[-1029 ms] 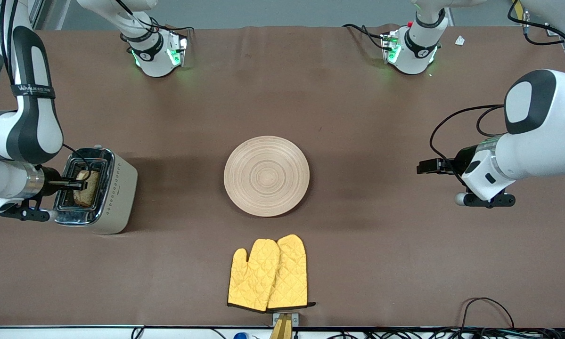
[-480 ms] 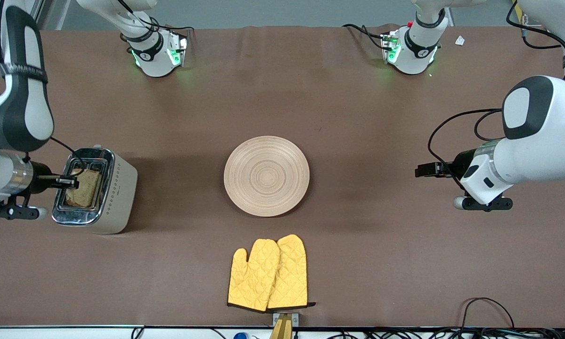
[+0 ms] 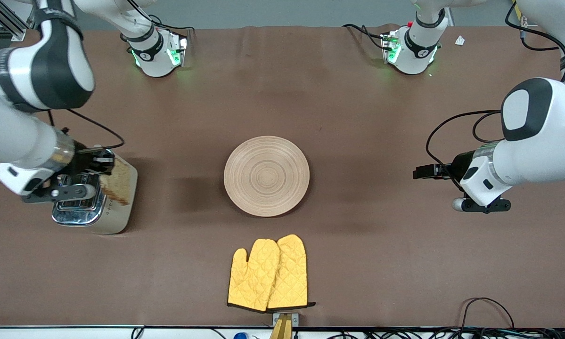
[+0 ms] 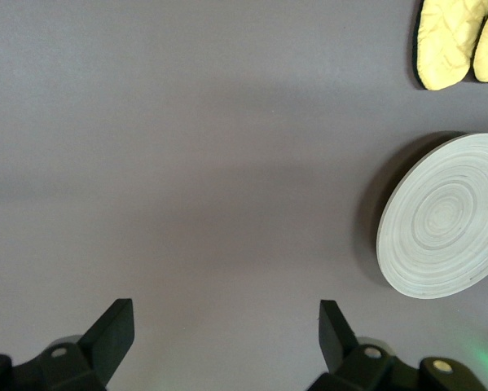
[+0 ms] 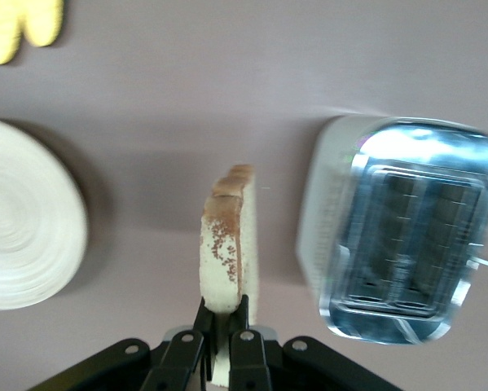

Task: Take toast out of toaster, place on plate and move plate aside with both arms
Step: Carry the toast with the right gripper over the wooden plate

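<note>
My right gripper (image 3: 104, 162) is shut on the toast (image 3: 117, 184), a speckled tan slice, and holds it in the air over the toaster's side that faces the plate. In the right wrist view the toast (image 5: 226, 248) stands on edge between my fingers (image 5: 224, 346). The round pale wooden plate (image 3: 266, 175) lies at the middle of the table; it also shows in the left wrist view (image 4: 446, 218) and the right wrist view (image 5: 24, 228). My left gripper (image 3: 421, 172) waits open and empty over bare table toward the left arm's end (image 4: 226, 326).
A silver toaster (image 3: 98, 200) stands toward the right arm's end of the table, its slots (image 5: 411, 236) empty. Two yellow oven mitts (image 3: 269, 274) lie nearer the front camera than the plate. Cables run along the table's front edge.
My right gripper has lifted the toast out of the toaster slot and carried it toward the plate. The left arm has barely moved.
</note>
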Motion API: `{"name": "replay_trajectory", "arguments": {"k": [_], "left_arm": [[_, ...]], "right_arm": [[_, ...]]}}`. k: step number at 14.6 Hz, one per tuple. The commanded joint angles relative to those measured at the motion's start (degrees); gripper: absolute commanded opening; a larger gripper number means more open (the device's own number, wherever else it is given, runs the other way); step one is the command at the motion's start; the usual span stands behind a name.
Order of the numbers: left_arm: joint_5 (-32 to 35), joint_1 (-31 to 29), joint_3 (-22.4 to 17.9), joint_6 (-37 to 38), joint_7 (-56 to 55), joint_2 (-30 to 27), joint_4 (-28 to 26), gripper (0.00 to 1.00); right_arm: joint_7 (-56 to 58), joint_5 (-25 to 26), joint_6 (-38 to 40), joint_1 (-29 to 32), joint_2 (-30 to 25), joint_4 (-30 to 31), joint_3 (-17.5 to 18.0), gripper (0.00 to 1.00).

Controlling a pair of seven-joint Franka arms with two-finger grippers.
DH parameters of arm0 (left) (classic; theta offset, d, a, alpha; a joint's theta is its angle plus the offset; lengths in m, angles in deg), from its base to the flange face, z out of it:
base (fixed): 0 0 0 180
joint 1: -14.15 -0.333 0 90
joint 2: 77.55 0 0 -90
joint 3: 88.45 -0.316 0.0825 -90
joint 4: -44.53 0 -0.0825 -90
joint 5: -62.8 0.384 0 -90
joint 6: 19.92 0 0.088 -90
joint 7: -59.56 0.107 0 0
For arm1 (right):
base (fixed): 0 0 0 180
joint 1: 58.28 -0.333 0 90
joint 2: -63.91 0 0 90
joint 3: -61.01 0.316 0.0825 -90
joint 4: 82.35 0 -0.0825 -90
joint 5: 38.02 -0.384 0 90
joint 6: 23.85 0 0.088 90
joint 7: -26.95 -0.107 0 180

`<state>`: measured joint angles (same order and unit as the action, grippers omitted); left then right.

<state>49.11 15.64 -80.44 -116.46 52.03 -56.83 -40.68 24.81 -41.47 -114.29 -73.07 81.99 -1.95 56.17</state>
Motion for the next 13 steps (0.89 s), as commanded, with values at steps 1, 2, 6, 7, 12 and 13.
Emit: {"name": "replay_trajectory", "arguments": {"k": [1,2,6,7,12,13], "left_arm": [[-0.98,-0.08,-0.01,0.13,0.24,0.55,1.27,1.00],[-0.98,-0.08,-0.01,0.04,0.24,0.55,1.27,1.00],[-0.98,-0.08,-0.01,0.13,0.24,0.38,1.28,1.00],[-0.98,-0.08,-0.01,0.13,0.24,0.38,1.36,1.00],[-2.04,0.01,-0.01,0.13,-0.03,0.29,1.36,1.00],[-2.04,0.01,-0.01,0.13,-0.03,0.29,1.36,1.00]], "right_arm": [[-0.85,-8.47,-2.18,-2.95,2.29,0.28,-0.34,0.10],[-0.94,-12.59,-3.68,-3.65,4.05,0.90,-0.25,0.11],[-5.75,-26.75,-12.72,-8.57,10.03,3.09,-0.34,0.11],[-8.04,-30.53,-15.62,-9.89,10.82,4.06,-0.34,0.11],[-10.52,-46.19,-31.88,-17.27,11.18,15.47,-0.34,0.11],[-10.52,-46.99,-34.87,-18.85,11.18,17.15,-0.25,0.16]]}}
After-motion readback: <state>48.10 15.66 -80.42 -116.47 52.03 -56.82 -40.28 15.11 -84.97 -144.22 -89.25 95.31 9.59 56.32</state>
